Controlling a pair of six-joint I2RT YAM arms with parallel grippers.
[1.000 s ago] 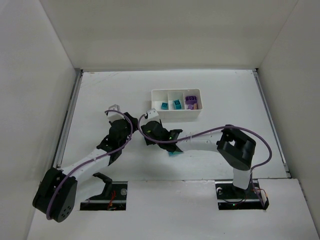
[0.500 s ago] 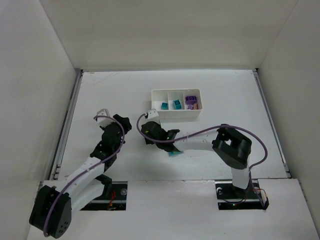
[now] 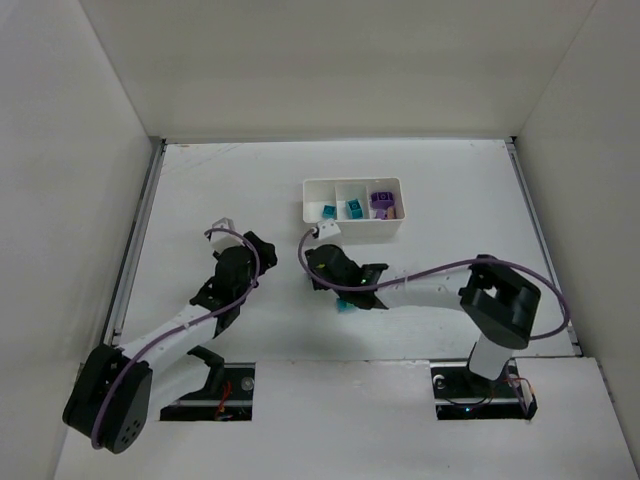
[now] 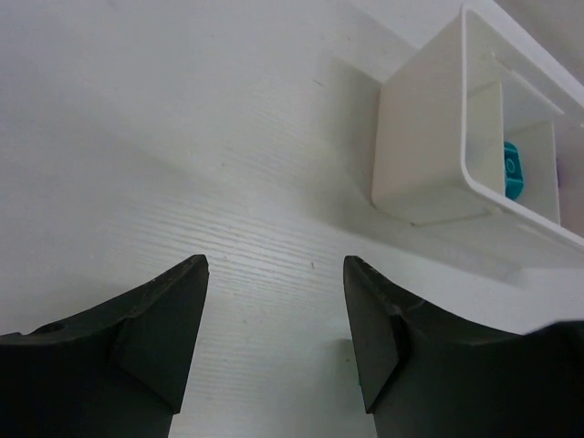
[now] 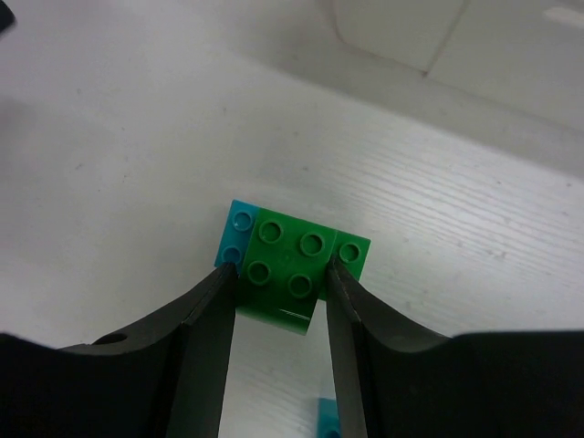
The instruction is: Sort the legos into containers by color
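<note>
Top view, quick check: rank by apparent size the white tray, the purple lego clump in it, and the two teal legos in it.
1. white tray
2. purple lego clump
3. right teal lego
4. left teal lego

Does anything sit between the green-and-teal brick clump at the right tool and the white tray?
Nothing visible. The right tool clasps the green and teal-blue plastic brick clump; only bare tabletop separates it from the white plastic compartment tray.

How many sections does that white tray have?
3, in a row: left section holds a teal brick, middle section another teal brick, right section purple bricks. None look hidden.
</note>
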